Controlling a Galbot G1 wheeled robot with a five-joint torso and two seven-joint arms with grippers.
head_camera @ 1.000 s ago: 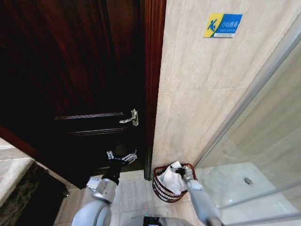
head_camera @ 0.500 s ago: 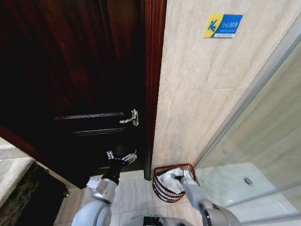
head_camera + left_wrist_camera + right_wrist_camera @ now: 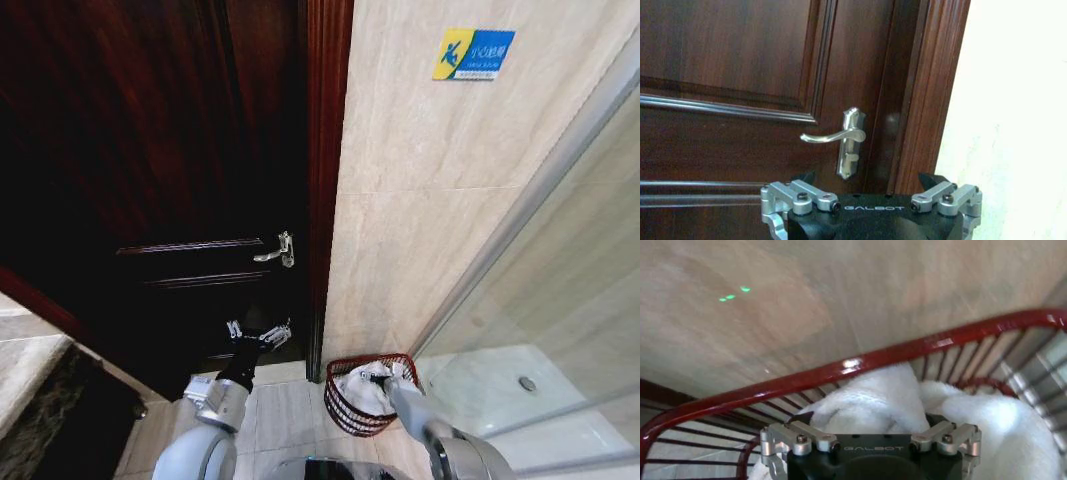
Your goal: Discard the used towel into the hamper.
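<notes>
Towel (image 3: 366,388) is lying bunched inside the hamper (image 3: 345,405), its white folds rising close to the red wire rim (image 3: 840,371). That hamper is standing on the tiled floor (image 3: 285,415), tucked into the corner where the beige tiled wall (image 3: 420,200) is meeting the glass shower panel (image 3: 560,300), with the dark wooden door frame (image 3: 322,180) just beside it on the other side. The right hand (image 3: 378,378) is reaching down into the hamper's mouth, pressing against the towel; in the right wrist view its fingers are sinking into the cloth (image 3: 887,400), and they are spread apart, not clamped. Room around it is tight: wall close behind the rim, glass to one side. The left hand (image 3: 258,333) is hanging in front of the dark door (image 3: 150,150), below the silver lever handle (image 3: 840,137) and well apart from the hamper, with its fingers spread apart and gripping nothing. Open floor is lying between the two arms
</notes>
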